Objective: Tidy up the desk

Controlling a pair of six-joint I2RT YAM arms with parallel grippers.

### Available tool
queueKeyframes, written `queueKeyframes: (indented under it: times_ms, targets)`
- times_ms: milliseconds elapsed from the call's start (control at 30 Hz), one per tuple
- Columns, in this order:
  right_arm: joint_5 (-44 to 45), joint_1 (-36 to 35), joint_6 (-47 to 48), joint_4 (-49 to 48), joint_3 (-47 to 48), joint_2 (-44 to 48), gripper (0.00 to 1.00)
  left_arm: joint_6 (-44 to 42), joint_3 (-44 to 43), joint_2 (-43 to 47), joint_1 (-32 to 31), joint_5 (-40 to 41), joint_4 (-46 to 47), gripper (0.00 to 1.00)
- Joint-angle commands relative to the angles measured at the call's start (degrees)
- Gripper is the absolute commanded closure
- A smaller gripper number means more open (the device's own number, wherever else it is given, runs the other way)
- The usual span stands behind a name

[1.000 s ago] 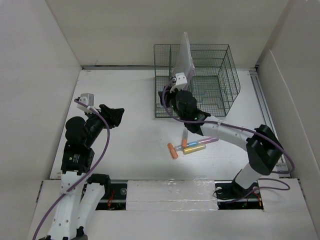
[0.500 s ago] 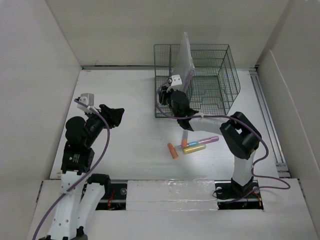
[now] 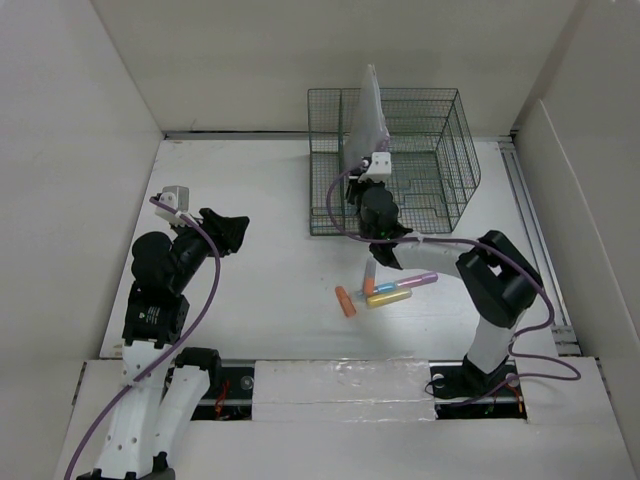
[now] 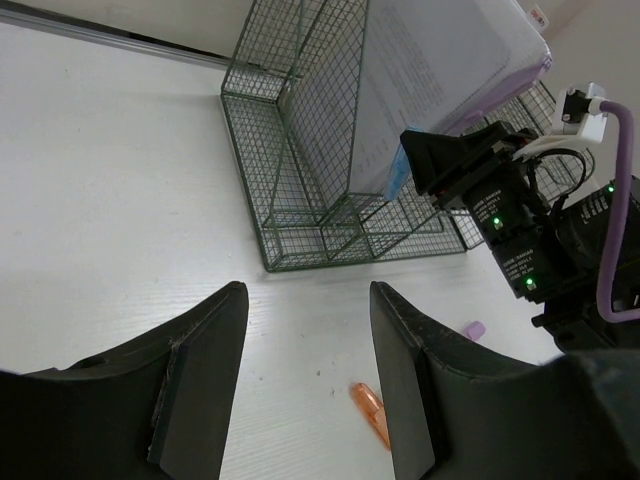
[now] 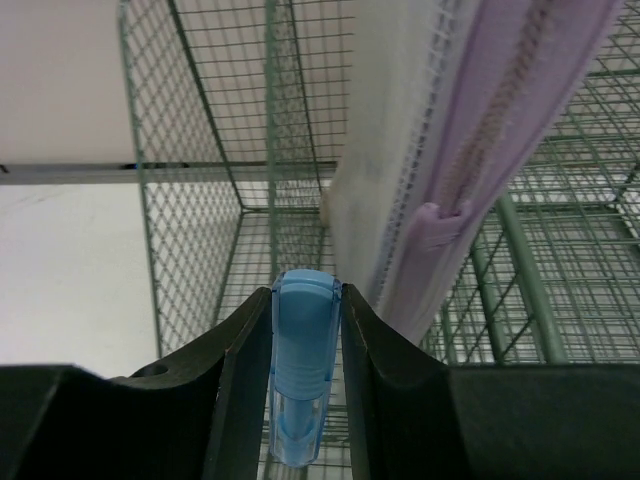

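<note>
The white desk holds a dark green wire basket at the back. A mesh pouch with a purple zip stands upright in it. My right gripper is at the basket's front left part, shut on a blue marker, with the pouch just to its right. In the left wrist view the right gripper shows against the basket. My left gripper is open and empty over the desk's left side, jaws wide apart.
Several markers lie in front of the basket: an orange one, a yellow one and a purple one. The orange one also shows in the left wrist view. White panel walls border the desk.
My right arm has folded its elbow in and the wrist has shifted a little to the right at the basket's front, still holding the blue marker. The left arm has not moved.
</note>
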State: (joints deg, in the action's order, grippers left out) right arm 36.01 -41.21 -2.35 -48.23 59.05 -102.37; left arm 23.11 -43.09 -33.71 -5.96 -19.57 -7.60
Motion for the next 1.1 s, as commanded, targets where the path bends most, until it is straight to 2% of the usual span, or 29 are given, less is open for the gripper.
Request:
queueKeyframes:
  times_ms: [0, 300, 500, 1067]
  targets:
    - [3.5, 1.0, 1.4, -3.2, 0.9, -1.0, 0.83, -0.6, -0.1, -0.2, 0.2, -1.3, 2.4, 0.52]
    - [3.8, 1.5, 1.6, -4.3, 0.5, -3.2, 0.83, -0.6, -0.2, 0.0, 0.7, -1.1, 2.2, 0.52]
    - [5.0, -1.2, 1.6, -4.7, -0.3, -3.5, 0.82, -0.6, -0.1, -0.3, 0.7, -1.3, 2.3, 0.52]
    - [7.6, -1.7, -2.6, 6.8, 1.4, -1.9, 0.77, -0.5, 0.0, 0.8, 0.7, -1.3, 2.4, 0.52]
